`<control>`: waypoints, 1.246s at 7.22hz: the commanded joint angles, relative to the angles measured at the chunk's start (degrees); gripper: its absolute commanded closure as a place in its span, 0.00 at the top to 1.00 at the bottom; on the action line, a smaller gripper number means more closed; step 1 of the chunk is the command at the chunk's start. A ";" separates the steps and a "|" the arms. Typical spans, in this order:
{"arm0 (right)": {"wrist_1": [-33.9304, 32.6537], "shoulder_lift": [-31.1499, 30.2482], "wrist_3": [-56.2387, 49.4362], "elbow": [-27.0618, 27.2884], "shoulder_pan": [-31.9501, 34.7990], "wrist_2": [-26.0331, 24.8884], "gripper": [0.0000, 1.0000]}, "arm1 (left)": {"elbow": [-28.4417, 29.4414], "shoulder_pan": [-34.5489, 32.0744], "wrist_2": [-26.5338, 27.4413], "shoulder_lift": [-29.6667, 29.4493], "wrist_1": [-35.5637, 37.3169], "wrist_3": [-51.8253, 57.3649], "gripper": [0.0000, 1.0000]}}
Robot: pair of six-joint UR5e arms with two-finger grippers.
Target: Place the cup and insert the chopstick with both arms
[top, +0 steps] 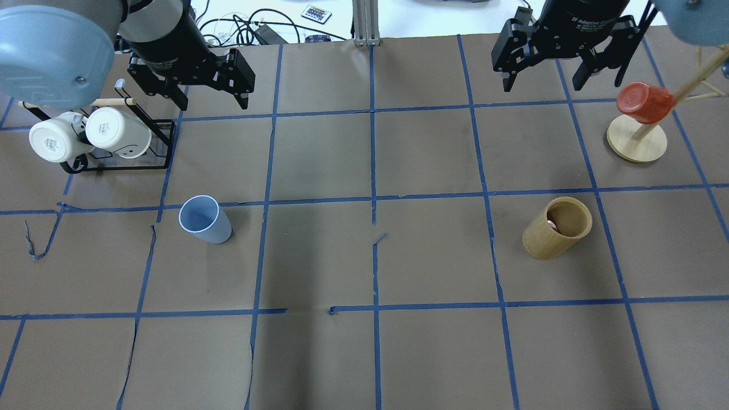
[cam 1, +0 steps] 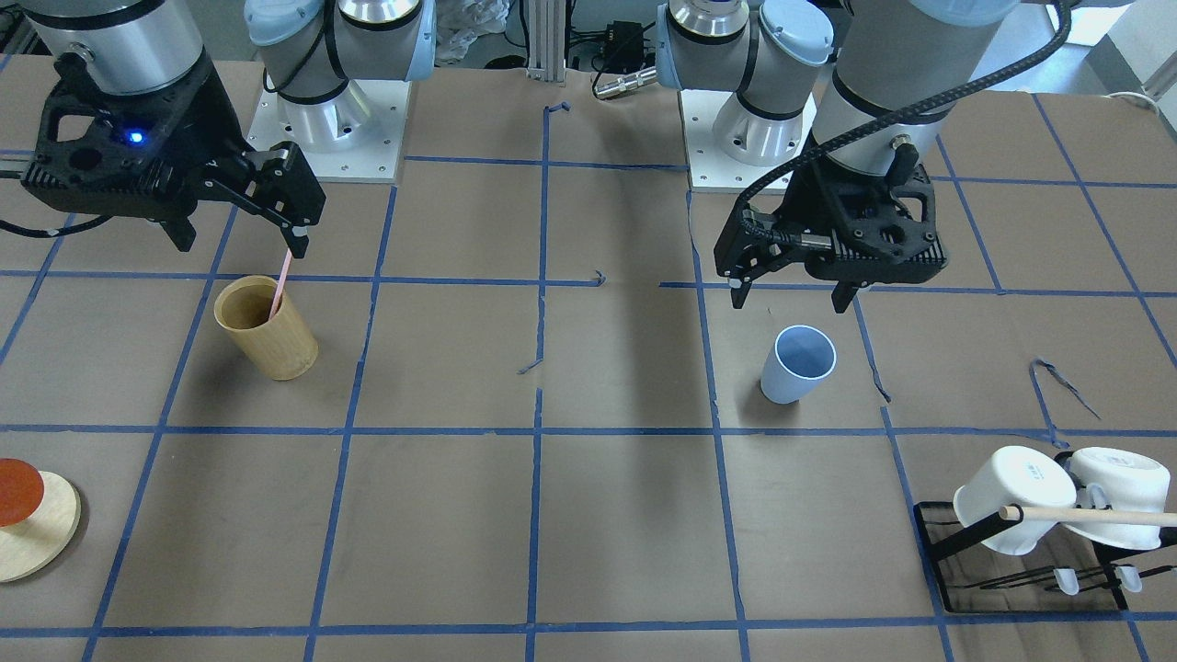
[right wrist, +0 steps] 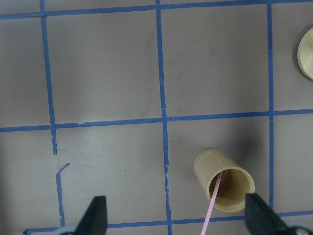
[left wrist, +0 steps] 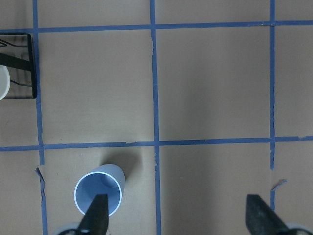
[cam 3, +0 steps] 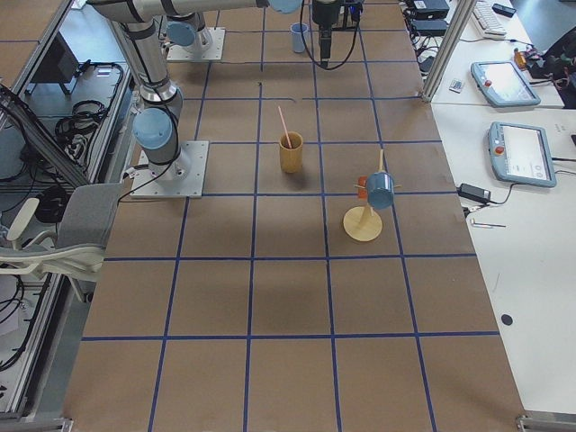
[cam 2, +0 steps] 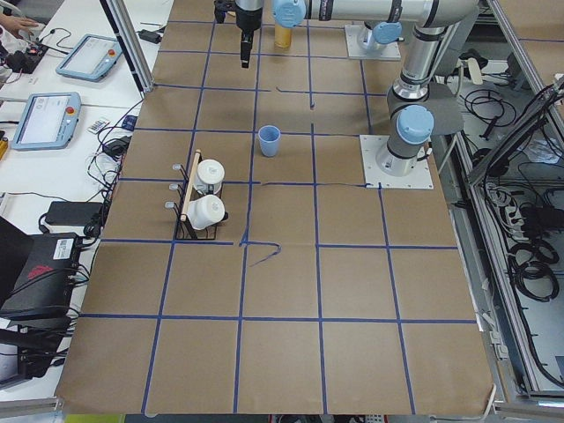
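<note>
Jaws wide apart on both arms, and nothing caught in either pair. Over to the left gripper (cam 1: 789, 296) first: it hangs above the table (cam 1: 625, 515), and the blue cup (cam 1: 798, 363) stands upright on the paper, mouth up, touched by nothing. From the front camera the cup sits just to the operators' side of that gripper. The left wrist camera looks straight down and puts the cup at the bottom left of its frame, partly behind one fingertip (left wrist: 96, 215), with the other fingertip far across the picture (so the cup is under one finger, not centred in the gap).

Now the right gripper (cam 1: 241, 244): same story, spread wide, holding nothing. Below it the bamboo holder (cam 1: 267, 329) stands upright with the pink chopstick (cam 1: 279, 285) inside, its shaft leaning on the rim. In the front view the chopstick's top end shows right by one fingertip; whether they touch, I cannot tell. The right wrist camera has the holder between the fingers, nearer one than the other, and the chopstick running off the bottom edge.

Holder and cup are well apart. At the table's ends: a black rack (cam 1: 1002, 579) with two white mugs (cam 1: 1011, 496), and a wooden stand (top: 636, 142) carrying a red cup (top: 646, 102).
</note>
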 commanded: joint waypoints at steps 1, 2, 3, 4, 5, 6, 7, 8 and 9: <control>-0.09 0.09 0.09 0.09 0.00 -0.01 1.00 | 0.00 -0.12 -0.04 -0.18 -0.18 0.00 1.00; 0.00 0.10 0.09 0.18 0.00 -0.01 1.00 | 0.18 -0.21 -0.04 0.08 -2.53 0.00 1.00; 0.00 0.10 0.09 0.18 0.00 -0.01 1.00 | 0.18 0.14 0.04 0.25 -2.90 0.09 1.00; 0.00 0.10 0.09 0.18 0.00 -0.01 1.00 | 0.79 0.14 0.04 -0.01 -2.81 0.00 1.00; 0.00 0.10 0.00 0.18 0.00 -0.01 1.00 | 0.88 0.14 -0.04 -0.18 -2.81 0.00 1.00; 0.00 0.10 0.09 0.18 0.00 -0.01 1.00 | 1.32 0.23 0.13 -0.36 -3.25 0.00 1.00; 0.00 0.10 0.09 0.26 0.00 -0.01 1.00 | 1.67 0.23 0.13 -0.36 -4.91 0.00 1.00; 0.00 0.10 0.00 0.26 0.00 -0.01 1.00 | 1.50 0.23 0.13 -0.36 -5.44 0.00 1.00; 0.00 0.10 0.09 0.26 0.00 -0.01 1.00 | 1.41 0.23 0.13 -0.36 -5.54 0.00 1.00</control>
